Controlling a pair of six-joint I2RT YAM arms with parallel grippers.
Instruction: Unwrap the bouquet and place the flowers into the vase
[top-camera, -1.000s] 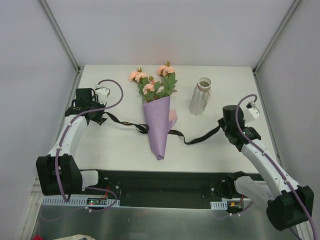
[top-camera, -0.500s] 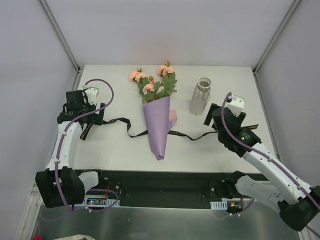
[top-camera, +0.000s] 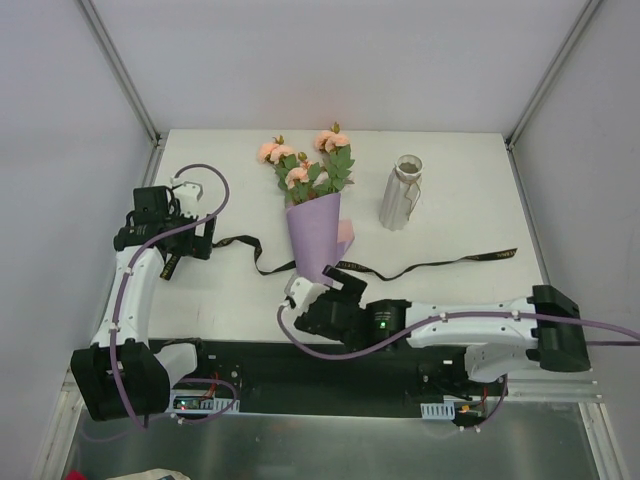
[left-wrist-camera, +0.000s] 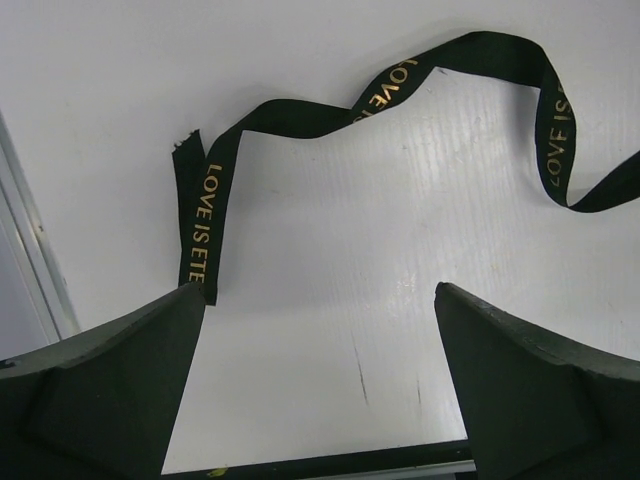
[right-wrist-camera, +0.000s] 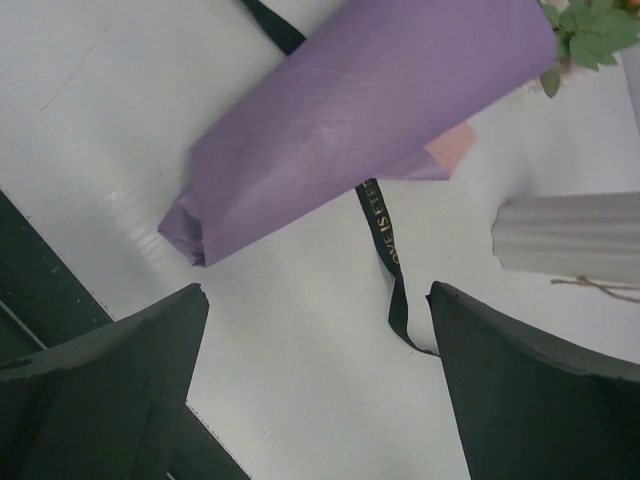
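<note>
- Left hand (left-wrist-camera: 318, 300) spread wide, empty, above ribbon (left-wrist-camera: 290, 115) end.
- Right hand (right-wrist-camera: 315, 295) spread wide, empty, near bouquet (right-wrist-camera: 370, 110) tip.
- Ribbon untied, flat on table (top-camera: 230, 300).

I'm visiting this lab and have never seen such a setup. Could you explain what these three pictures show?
These are two robot arms bolted at the near edge of a table. One picture looks down from above: the left arm on the left, the right arm stretched toward the bouquet. The other two come from a camera on each wrist; the dark shapes at the bottom are that arm's jaws. On the table are the bouquet in its lilac paper cone, a loose black ribbon and an upright vase. Both pairs of jaws are open and hold nothing.
</note>
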